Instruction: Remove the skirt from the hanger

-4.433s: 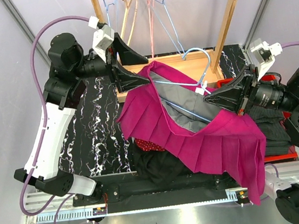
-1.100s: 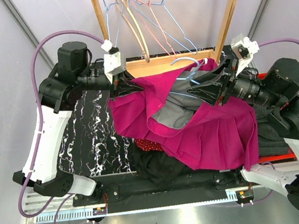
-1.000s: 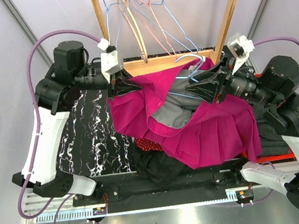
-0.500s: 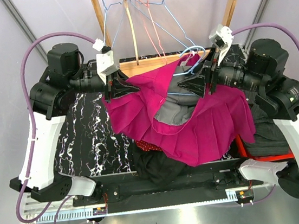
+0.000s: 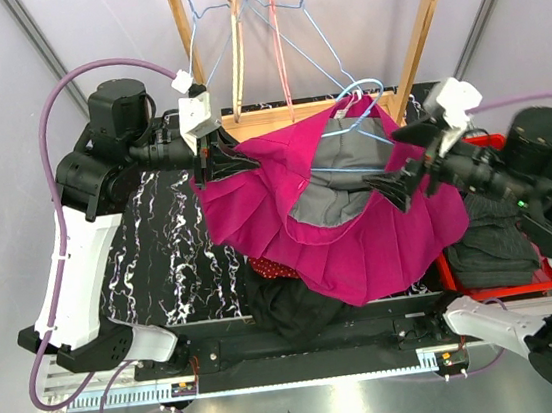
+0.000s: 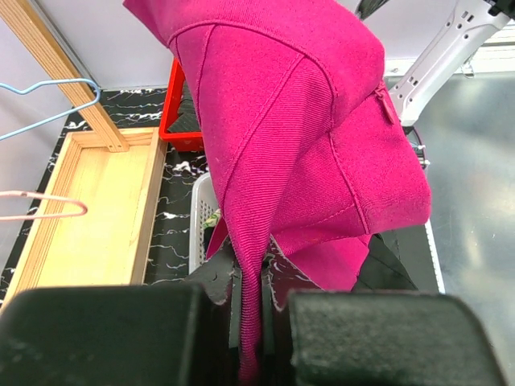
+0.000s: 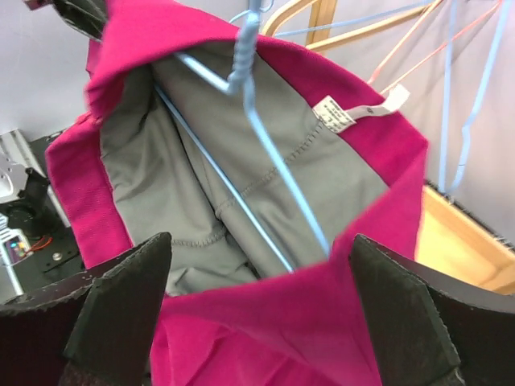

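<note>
Right gripper (image 5: 404,166) pulls back from the pale blue wire hanger (image 7: 244,63), jaws wide, empty; left gripper (image 5: 218,161) pinches the edge of the magenta pleated fabric skirt (image 5: 255,199), anchoring it aloft, hanger inside its waistband.

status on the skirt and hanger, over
Left gripper shut on skirt edge. Right gripper open, facing skirt opening. Blue hanger inside skirt, not out.

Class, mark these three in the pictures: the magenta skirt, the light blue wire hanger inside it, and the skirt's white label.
magenta skirt (image 5: 249,195), top view, pleated outer fabric.
light blue wire hanger (image 7: 244,60), right wrist view, twisted neck.
white label (image 7: 336,114), right wrist view, its middle.
</note>
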